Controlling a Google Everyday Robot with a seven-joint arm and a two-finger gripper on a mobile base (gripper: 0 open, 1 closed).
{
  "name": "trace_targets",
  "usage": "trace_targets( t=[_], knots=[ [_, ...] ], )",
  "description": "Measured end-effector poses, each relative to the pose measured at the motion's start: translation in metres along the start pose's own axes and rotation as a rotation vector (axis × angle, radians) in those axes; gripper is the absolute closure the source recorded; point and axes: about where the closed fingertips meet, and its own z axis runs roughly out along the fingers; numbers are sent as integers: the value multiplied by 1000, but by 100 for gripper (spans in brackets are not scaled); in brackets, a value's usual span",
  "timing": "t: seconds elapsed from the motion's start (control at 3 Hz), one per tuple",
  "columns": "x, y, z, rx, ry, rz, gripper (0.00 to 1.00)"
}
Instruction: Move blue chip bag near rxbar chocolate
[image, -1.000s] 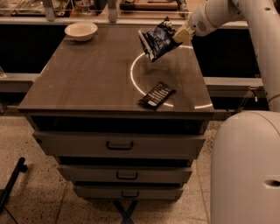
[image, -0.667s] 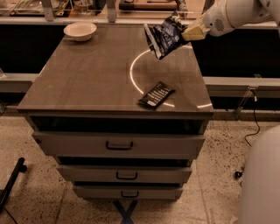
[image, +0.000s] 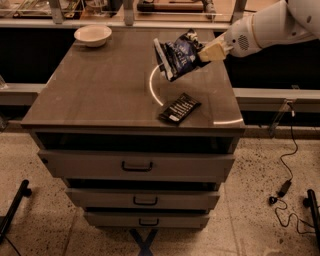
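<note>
The blue chip bag (image: 176, 57) is a wrinkly dark blue foil bag with white markings. It hangs tilted in the air above the right back part of the cabinet top. My gripper (image: 208, 52) comes in from the right and is opening at the bag's right edge. The rxbar chocolate (image: 179, 108) is a slim black bar with white lettering. It lies flat on the cabinet top near the front right, below and in front of the bag, apart from it.
A white bowl (image: 92, 35) stands at the back left of the grey cabinet top (image: 100, 90). The cabinet has three drawers (image: 137, 165) in front. A shelf with clutter runs behind. A cable (image: 287, 165) lies on the floor at the right.
The arm has moved to the left and toward the front, and the bag has stayed lifted, shifting slightly to the left and toward the bar.
</note>
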Motion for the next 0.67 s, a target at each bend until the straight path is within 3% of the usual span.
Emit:
trace_targets(
  t=[0.67],
  knots=[
    [-6,39,26,-47,88,9,27]
  ],
)
